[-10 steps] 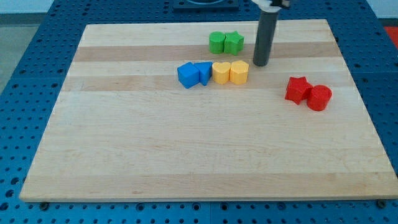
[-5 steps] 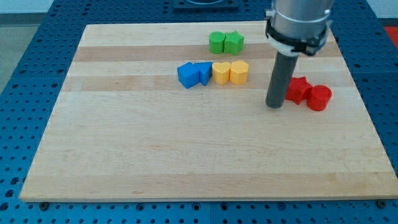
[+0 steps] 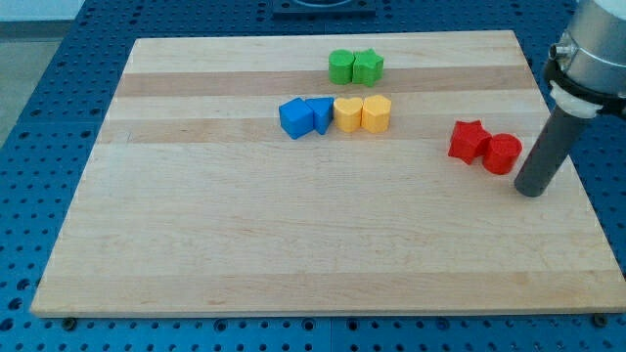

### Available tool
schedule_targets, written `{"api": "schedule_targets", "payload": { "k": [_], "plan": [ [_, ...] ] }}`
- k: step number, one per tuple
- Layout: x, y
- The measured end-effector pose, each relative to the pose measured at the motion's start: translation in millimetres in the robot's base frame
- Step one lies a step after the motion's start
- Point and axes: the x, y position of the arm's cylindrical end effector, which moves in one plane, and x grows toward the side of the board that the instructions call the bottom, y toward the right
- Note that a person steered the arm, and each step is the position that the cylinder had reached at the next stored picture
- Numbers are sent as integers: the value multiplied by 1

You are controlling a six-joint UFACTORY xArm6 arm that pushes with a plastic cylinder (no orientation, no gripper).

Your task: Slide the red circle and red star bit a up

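The red star [image 3: 468,140] and the red circle [image 3: 503,154] sit side by side and touching at the view's right of the wooden board [image 3: 196,225], the star on the left. My tip [image 3: 529,192] rests on the board just below and to the right of the red circle, a small gap apart from it. The dark rod rises from the tip towards the view's top right.
Two green blocks [image 3: 355,66] sit together near the view's top. Below them runs a row: a blue cube [image 3: 295,117], a blue block [image 3: 320,112], a yellow block [image 3: 348,113] and a yellow block [image 3: 376,112]. The board's right edge is close to my tip.
My tip has moved from beside the yellow blocks down and to the right, passing left of the red star, to below right of the red circle. No block has moved.
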Motion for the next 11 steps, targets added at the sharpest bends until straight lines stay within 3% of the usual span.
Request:
{"api": "schedule_targets", "payload": {
  "k": [6,11],
  "plan": [
    [-21,21],
    [-35,-44]
  ]
}}
